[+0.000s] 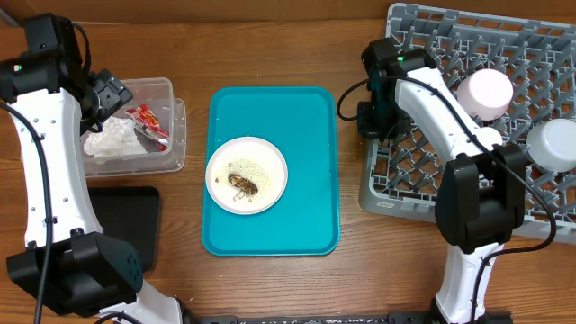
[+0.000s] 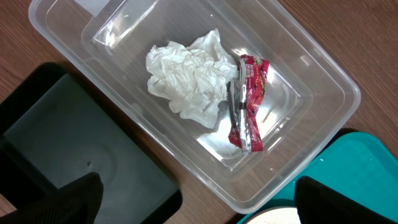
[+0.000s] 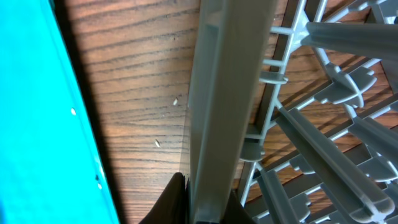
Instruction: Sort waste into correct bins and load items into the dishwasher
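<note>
A crumpled white napkin (image 2: 186, 78) and a red-and-white wrapper (image 2: 249, 102) lie in the clear tub (image 2: 339, 87). My left gripper (image 2: 208, 198) hangs open above the tub's near corner, with nothing between its fingers. The shallow black tray (image 1: 126, 216) sits beside the tub. A white plate (image 1: 265, 162) with brown scraps and crumbs (image 1: 243, 185) rests on the teal tray (image 1: 306, 117). My right gripper (image 3: 208, 205) is shut on the left wall (image 3: 224, 93) of the grey dish rack (image 1: 423, 180). A pink saucer (image 1: 488, 92) and a pale bowl (image 1: 553, 144) stand in the rack.
Bare wooden tabletop (image 3: 137, 93) shows in a narrow strip between the teal tray's edge (image 3: 37, 124) and the rack. The right arm's base (image 1: 472, 270) stands in front of the rack, and the left arm's base (image 1: 76, 279) in front of the black tray.
</note>
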Controlling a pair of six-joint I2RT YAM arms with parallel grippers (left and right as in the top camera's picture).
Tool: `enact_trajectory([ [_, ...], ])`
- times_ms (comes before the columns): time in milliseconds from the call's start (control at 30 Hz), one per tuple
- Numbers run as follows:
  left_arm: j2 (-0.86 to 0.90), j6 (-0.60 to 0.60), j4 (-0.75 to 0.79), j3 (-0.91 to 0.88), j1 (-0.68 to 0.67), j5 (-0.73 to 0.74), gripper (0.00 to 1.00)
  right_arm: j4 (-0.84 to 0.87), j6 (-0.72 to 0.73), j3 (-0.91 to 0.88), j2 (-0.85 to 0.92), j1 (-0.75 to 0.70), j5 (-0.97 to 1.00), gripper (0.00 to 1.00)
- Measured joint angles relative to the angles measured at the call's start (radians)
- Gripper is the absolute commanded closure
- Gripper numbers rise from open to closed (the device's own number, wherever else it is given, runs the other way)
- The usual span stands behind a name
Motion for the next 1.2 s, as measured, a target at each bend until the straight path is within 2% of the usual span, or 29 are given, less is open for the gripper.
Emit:
enact_trajectory([
  [300,0.000,0.000,0.000,0.000,0.000,0.000,0.00,-0.030,-0.055,0.000,0.000,-0.002,0.000,0.91],
  [767,0.000,0.000,0.000,0.000,0.000,0.000,0.00,-0.085,-0.261,0.000,0.000,-0.006,0.011,0.72],
  [967,0.000,0.000,0.000,0.000,0.000,0.000,0.00,-0.158,-0.254,0.025,0.000,-0.006,0.016,0.51],
  [1200,0.000,0.000,0.000,0.000,0.000,0.000,0.00,-0.258,-0.197,0.151,-0.001,-0.006,0.019,0.28],
])
